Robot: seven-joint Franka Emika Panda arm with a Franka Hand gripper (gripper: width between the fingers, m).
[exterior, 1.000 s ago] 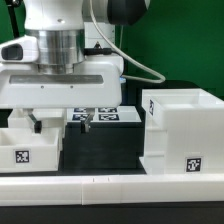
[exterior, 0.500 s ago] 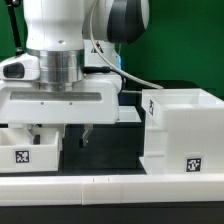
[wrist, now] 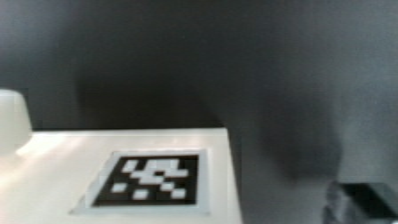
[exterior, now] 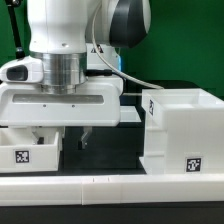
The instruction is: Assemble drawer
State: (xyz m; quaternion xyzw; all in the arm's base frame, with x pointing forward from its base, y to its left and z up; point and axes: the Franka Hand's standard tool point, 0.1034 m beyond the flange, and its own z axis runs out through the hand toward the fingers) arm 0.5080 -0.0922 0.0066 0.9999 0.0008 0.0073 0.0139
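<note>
The drawer's tall white casing [exterior: 180, 130] stands at the exterior view's right, open side up, with a tag on its front. One shallow white tray [exterior: 25, 152] with a tag sits at the exterior view's left. My gripper [exterior: 62, 136] hangs low over the tray's right end. It is open, one finger above the tray and the other over the dark table beside it, and it holds nothing. The wrist view shows a white tagged face of the tray [wrist: 160, 175] close up, with a rounded white part [wrist: 9, 122] at its edge. A second tray is out of view.
A long low white border block [exterior: 110, 185] runs along the front of the dark table. The robot's hand and wrist fill the middle of the exterior view and hide the table behind them. A green wall stands at the back.
The hand has come lower and nearer the tray, and now hides the marker board that showed behind the fingers a second ago. The fingers stay open. The tray and casing have not moved.
</note>
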